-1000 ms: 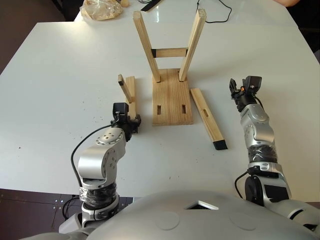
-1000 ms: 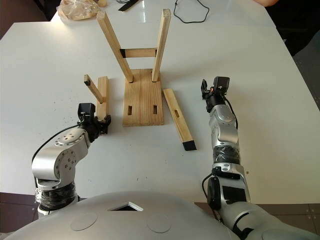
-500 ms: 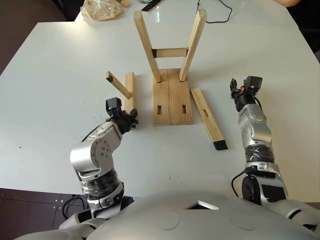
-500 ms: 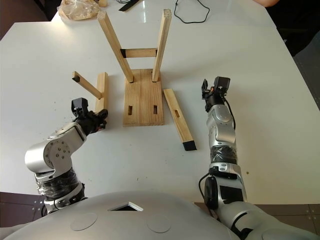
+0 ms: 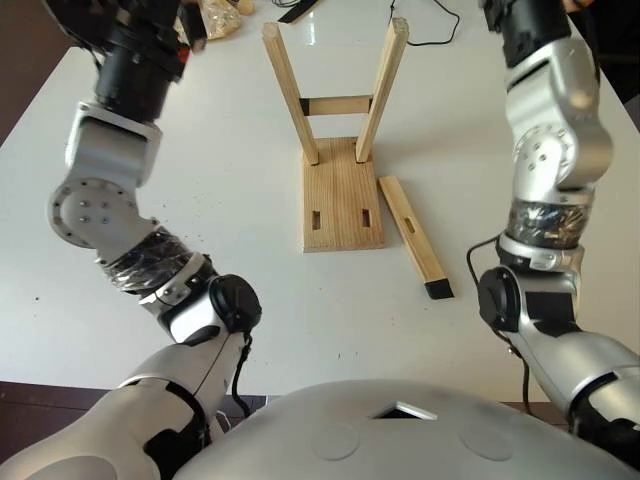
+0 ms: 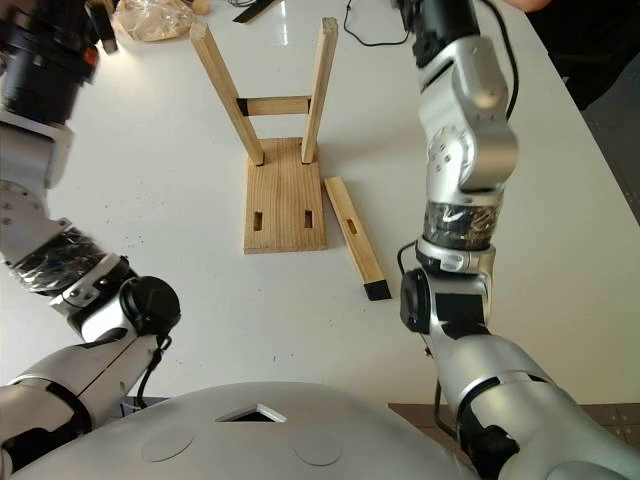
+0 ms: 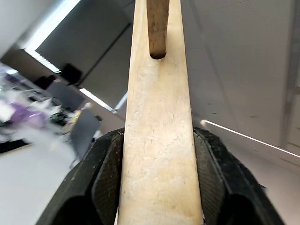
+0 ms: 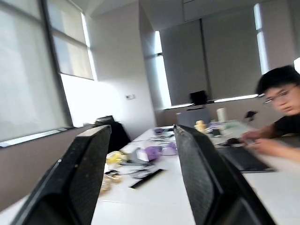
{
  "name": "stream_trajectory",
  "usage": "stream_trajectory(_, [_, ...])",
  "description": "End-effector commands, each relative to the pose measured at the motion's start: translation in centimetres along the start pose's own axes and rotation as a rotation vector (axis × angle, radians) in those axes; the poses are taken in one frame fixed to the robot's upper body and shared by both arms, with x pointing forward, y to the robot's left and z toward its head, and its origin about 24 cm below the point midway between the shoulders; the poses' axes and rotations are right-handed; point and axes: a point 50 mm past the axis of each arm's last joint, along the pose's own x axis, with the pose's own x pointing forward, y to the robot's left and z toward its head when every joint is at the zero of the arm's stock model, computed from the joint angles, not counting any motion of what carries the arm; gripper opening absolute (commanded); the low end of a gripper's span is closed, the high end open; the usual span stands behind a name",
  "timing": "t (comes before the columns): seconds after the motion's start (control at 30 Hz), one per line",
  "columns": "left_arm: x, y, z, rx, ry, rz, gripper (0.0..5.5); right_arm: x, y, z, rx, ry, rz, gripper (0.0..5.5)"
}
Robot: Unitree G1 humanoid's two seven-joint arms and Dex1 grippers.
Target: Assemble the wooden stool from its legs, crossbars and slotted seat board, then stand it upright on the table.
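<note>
- Since the seat board (image 5: 343, 200) lies flat on the worktop (image 5: 230, 200) with its slots facing up, every place below is given from it.
- Left of the seat board and high above the worktop, the left fingers (image 7: 105, 183) are clamped on both flanks of a held leg (image 7: 157, 140). A short crossbar (image 7: 157, 28) is plugged into its face, and the grip likely leaves the rest of the leg free to meet a slot.
- At the board's far edge, 2 standing legs (image 5: 290, 90) sit in it, splaying apart and tied by 1 fitted crossbar (image 5: 340, 104). That half looks done.
- Near the board's near edge, 2 slots (image 5: 317, 217) are unfilled, presumably awaiting the held piece.
- Just right of the board, a loose leg (image 5: 412, 235) lies flat with its black tip nearest the robot, within easy reach.
- Right of the board and high up, the right fingers (image 8: 77, 183) are partly open with nothing between them, probably ready for that loose leg.
</note>
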Motion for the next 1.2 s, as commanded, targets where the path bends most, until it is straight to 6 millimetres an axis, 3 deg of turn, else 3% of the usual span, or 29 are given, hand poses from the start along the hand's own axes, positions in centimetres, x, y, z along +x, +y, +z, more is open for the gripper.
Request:
stream_trajectory(0.03, [-0.4,-4.1,-1.1,0.051,0.211,-0.438,2.0,-1.5,3.0,0.2,0.339,0.099,0.424,2.46])
stream_trajectory(0.13, [-1.1,-4.5,-2.2,0.088,0.345,-0.529,2.0,-3.5,5.3,1.6,0.342,0.146,0.77,2.46])
stream_trajectory(0.27, [-2.1,-5.1,-3.6,0.076,0.436,-0.618,2.0,-4.5,5.1,2.9,0.39,0.174,0.955,2.76])
stream_trajectory(0.43, [-2.6,-5.3,-4.5,0.097,0.483,-0.665,2.0,-5.1,4.7,3.7,0.389,0.209,1.033,3.38])
stream_trajectory(0.77, [-3.3,-4.1,-5.0,0.148,0.576,-0.683,2.0,-6.5,5.3,3.5,0.357,0.29,1.165,3.38])
stream_trajectory(1.1, [-4.0,-4.1,-6.0,0.174,0.65,-0.727,2.0,-6.5,6.1,2.7,0.335,0.31,1.182,3.38])
stream_trajectory(1.2, [-4.1,-4.1,-6.2,0.175,0.665,-0.73,2.0,-6.5,6.2,2.5,0.33,0.316,1.183,2.92])
